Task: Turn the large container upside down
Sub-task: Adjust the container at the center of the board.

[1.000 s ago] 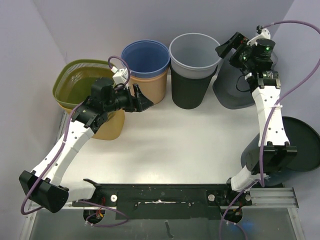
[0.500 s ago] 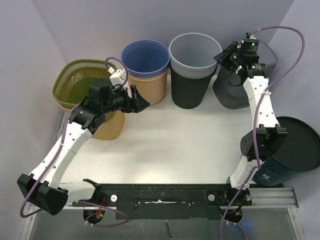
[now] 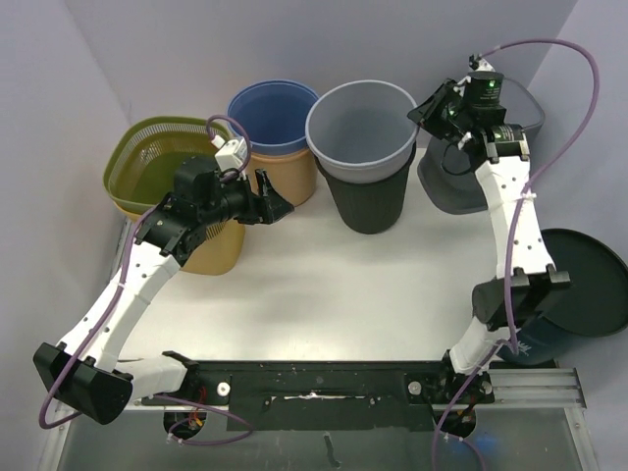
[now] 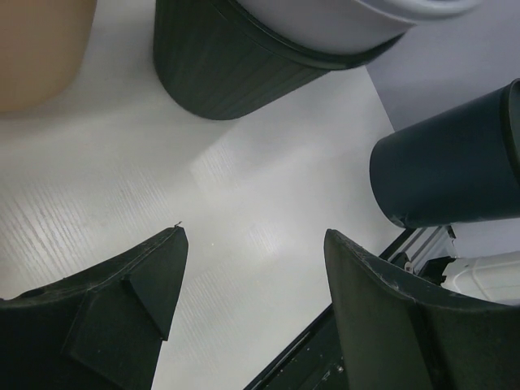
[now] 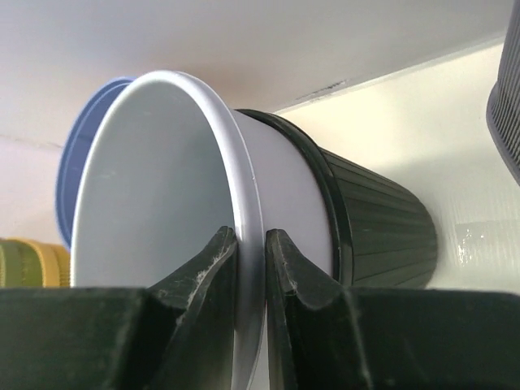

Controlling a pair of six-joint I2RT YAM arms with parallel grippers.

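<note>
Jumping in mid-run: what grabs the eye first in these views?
The right gripper pinches the pale rim of the grey-lined black container at the back centre of the table, and the container looks tipped leftward. The left gripper hangs open beside the tan bin with the blue liner, holding nothing.

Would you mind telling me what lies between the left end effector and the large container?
Only bare white table: the left wrist view shows nothing between the open left end effector and the large container, seen here by its black ribbed side.
</note>
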